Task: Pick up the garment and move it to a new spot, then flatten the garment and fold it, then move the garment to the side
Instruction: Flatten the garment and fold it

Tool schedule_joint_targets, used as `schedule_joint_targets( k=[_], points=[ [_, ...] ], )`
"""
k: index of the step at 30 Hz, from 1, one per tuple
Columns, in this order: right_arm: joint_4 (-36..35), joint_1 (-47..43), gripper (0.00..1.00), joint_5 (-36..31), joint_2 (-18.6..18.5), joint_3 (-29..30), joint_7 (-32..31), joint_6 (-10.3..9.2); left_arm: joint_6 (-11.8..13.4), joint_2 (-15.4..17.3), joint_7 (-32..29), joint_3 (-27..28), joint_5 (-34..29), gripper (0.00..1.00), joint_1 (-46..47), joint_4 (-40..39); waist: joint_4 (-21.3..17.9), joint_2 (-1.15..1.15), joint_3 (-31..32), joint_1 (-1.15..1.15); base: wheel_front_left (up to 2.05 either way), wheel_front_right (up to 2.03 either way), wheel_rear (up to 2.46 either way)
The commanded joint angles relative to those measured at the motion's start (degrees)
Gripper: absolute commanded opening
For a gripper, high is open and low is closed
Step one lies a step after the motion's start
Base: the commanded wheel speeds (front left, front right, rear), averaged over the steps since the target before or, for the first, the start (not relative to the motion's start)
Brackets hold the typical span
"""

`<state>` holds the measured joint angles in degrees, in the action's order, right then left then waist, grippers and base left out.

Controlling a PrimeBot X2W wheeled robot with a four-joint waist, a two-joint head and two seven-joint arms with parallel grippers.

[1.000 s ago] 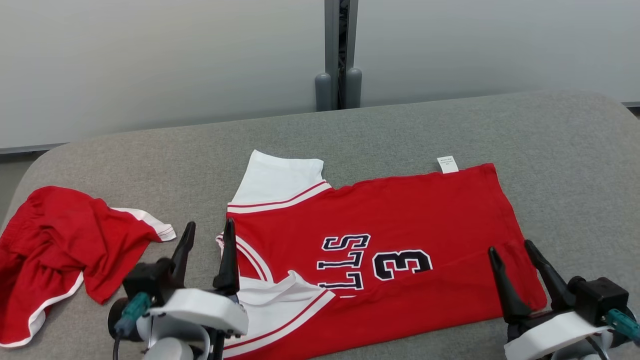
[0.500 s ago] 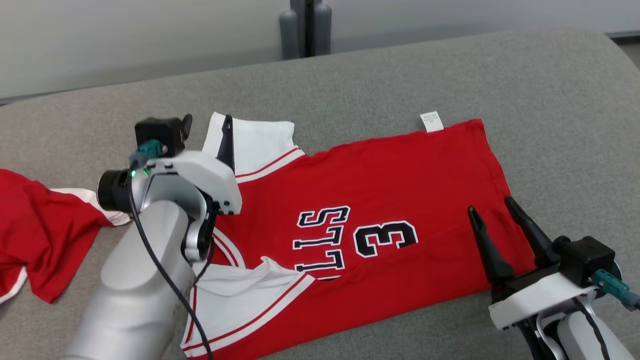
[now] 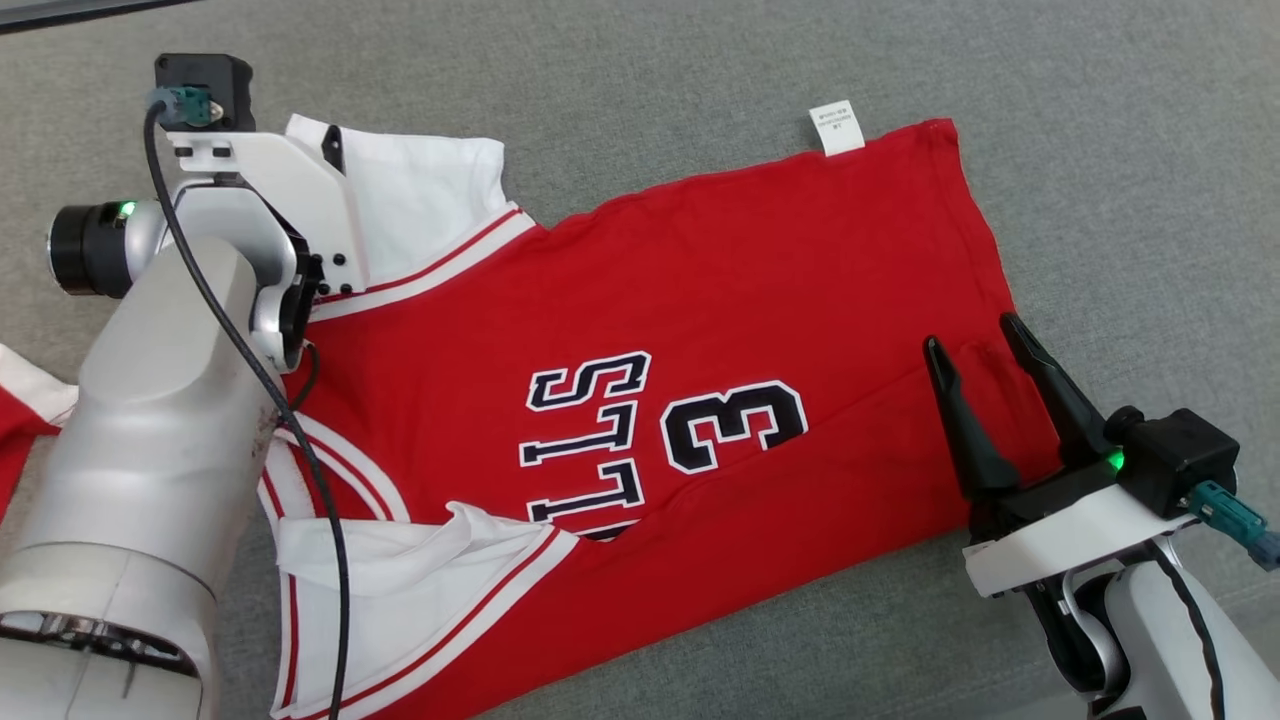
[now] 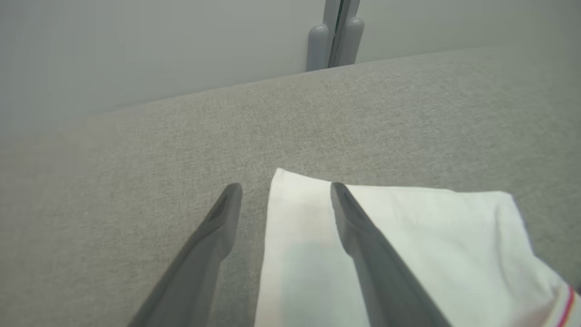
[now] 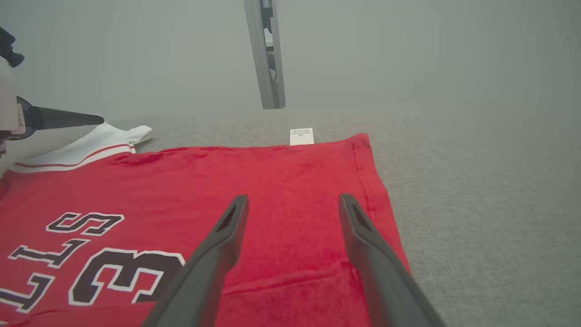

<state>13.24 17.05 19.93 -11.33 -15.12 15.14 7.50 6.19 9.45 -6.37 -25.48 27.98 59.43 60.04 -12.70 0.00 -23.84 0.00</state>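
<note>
A red jersey (image 3: 700, 290) with white sleeves and a "3" lies spread on the grey padded surface (image 3: 1100, 150). My left gripper (image 4: 285, 186) is open and low over the far white sleeve (image 4: 408, 245). One finger is over the cloth and the other over bare surface beside the sleeve's edge. In the head view its wrist (image 3: 260, 190) hides most of the fingers. My right gripper (image 3: 972, 330) is open just above the jersey's red hem end (image 5: 295, 181), with nothing between its fingers.
A white label (image 3: 835, 128) sticks out at the jersey's far edge. A second red and white garment (image 3: 20, 400) lies at the left edge of the head view. The near sleeve (image 3: 400, 560) is rumpled. A grey post (image 5: 265, 54) stands behind the surface.
The head camera has tilted down and forward. My left arm has reached away from me to the far white sleeve. The right gripper keeps its place over the hem, still open.
</note>
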Motion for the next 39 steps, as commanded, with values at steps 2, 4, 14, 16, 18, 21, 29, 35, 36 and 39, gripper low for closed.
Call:
schedule_joint_targets(
  k=[2,4,14,16,18,21,29,35,36,39],
  points=[
    [-0.42,0.27,1.00,-0.35,0.27,0.29,0.07,-0.01,-0.99,0.63,-0.82,-0.29,-0.09,1.00,2.49,2.10,-1.51,0.00,-1.66,0.00,0.00,0.00,0.00],
    [-0.39,0.13,1.00,-0.31,0.53,0.43,0.07,-0.01,-1.54,0.71,-1.50,-0.67,-0.23,1.00,3.74,3.77,-1.82,0.00,-2.13,0.00,0.00,0.00,0.00],
    [-0.28,0.84,1.00,-0.54,0.80,0.85,0.07,-0.01,-2.07,0.72,-2.34,-2.70,-1.44,0.13,7.16,9.44,-2.41,0.00,-2.93,0.00,0.00,0.00,0.00],
    [-0.13,0.95,1.00,-0.56,0.66,0.86,0.07,-0.01,-2.25,0.67,-1.89,-2.84,-1.32,0.00,7.41,9.95,-2.42,0.00,-2.76,0.00,0.00,0.00,0.00],
    [0.10,1.44,1.00,-0.56,0.27,0.81,0.07,-0.01,-2.70,0.63,-1.49,-3.04,-1.16,0.00,7.97,10.47,-2.39,0.00,-2.57,0.00,0.00,0.00,0.00],
    [1.14,2.79,1.00,0.20,-0.22,0.51,0.07,-0.01,-3.25,0.57,-0.32,-3.18,-1.04,0.00,8.74,10.62,-2.25,0.00,-2.48,0.00,0.00,0.00,0.00],
    [9.91,15.54,1.00,5.01,-2.38,0.42,-11.01,-0.01,-5.42,0.34,1.38,-3.34,-0.30,0.00,11.56,10.49,-1.40,0.00,-3.16,0.00,0.00,0.00,0.00],
    [15.63,24.45,1.00,8.45,-2.82,-0.42,-20.96,-0.01,-6.26,-0.11,1.78,-4.02,-0.58,0.00,13.09,10.29,-0.05,0.00,-3.65,0.00,0.00,0.00,0.00],
    [16.79,25.87,1.00,8.83,-2.89,-0.81,-22.64,-0.01,-6.36,-0.19,1.92,-4.16,-0.68,0.00,13.49,10.18,0.27,0.00,-3.80,0.00,0.00,0.00,0.00],
    [19.78,30.08,1.00,9.67,-3.29,-1.56,-26.54,-0.01,-6.57,-0.49,2.14,-4.61,-0.80,0.00,14.02,10.01,1.07,0.00,-4.29,0.00,0.00,0.00,0.00]
  ],
)
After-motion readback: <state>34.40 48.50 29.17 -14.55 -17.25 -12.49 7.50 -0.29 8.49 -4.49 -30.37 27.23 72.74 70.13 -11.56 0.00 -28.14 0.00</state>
